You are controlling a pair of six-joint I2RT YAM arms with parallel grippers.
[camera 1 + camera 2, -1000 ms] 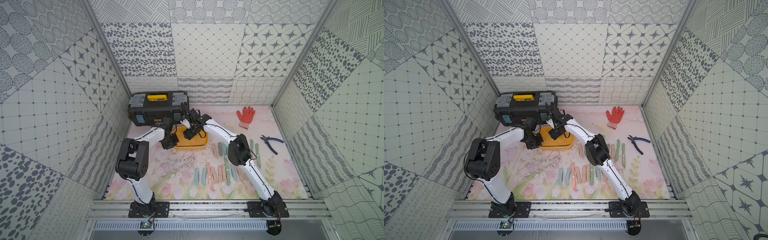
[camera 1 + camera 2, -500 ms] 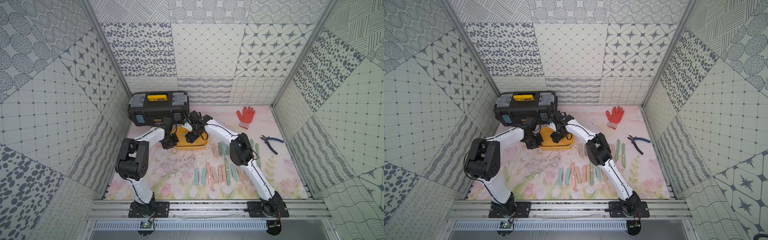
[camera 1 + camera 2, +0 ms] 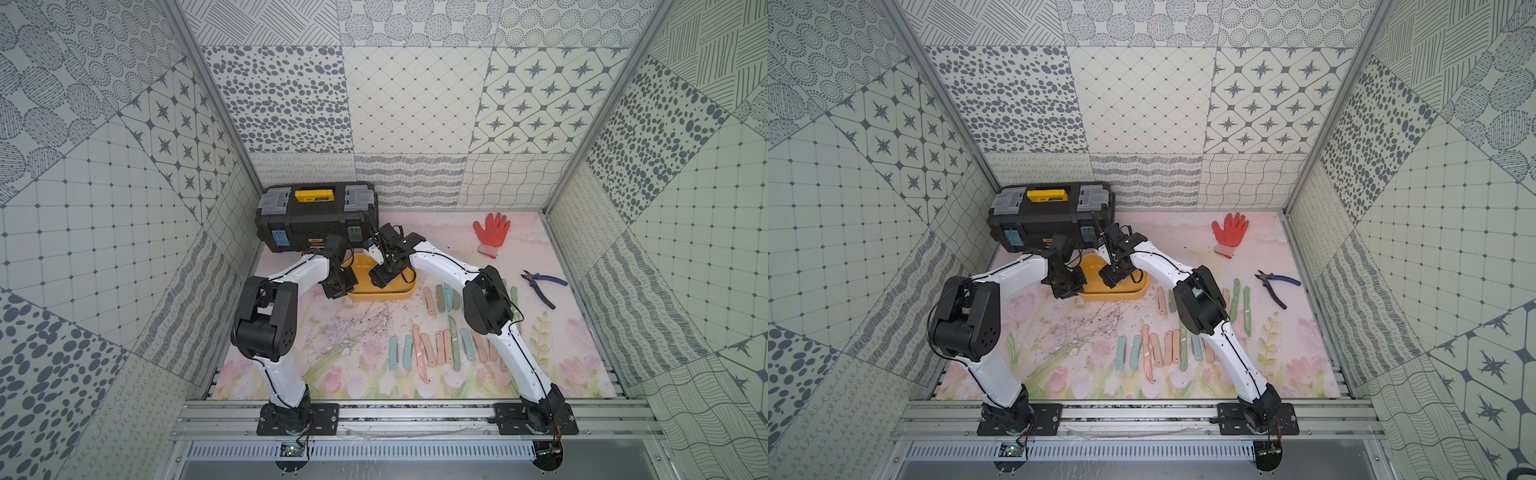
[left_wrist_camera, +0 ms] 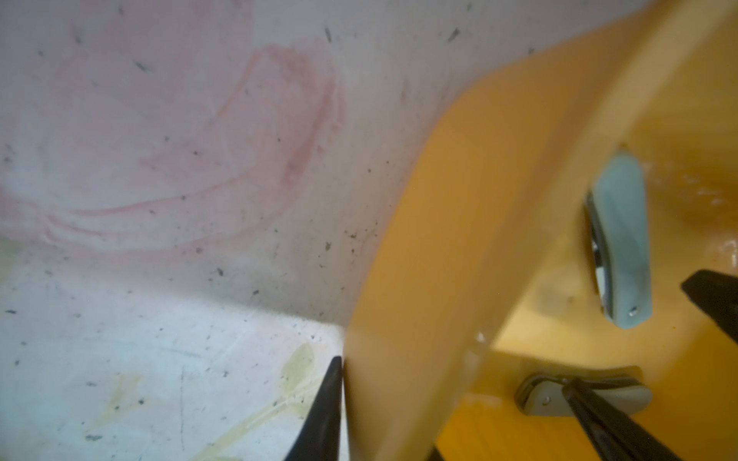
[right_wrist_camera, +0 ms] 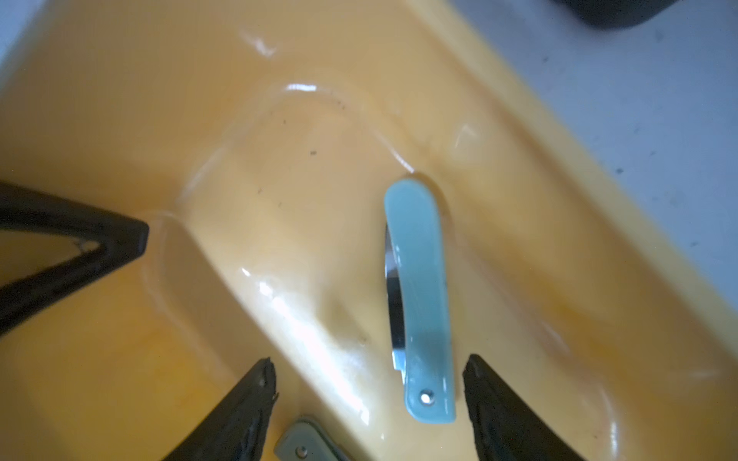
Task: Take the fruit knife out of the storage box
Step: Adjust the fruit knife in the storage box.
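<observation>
elbow (image 3: 486,301) high, right claw (image 5: 369,367) over knife (image 5: 419,295)

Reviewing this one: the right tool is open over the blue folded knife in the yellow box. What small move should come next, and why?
Probably lower the right tool straight down until its fingers flank the blue knife. Its jaws stand open with the knife's pivot end lying between them, nothing is gripped yet, and the left tool pinches the storage box wall, which should keep it from sliding.

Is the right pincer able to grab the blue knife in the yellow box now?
Probably yes. The right pincer is open inside the storage box, a finger on each side of the blue knife, with nothing between. The left pincer clamps the box's rim.
</observation>
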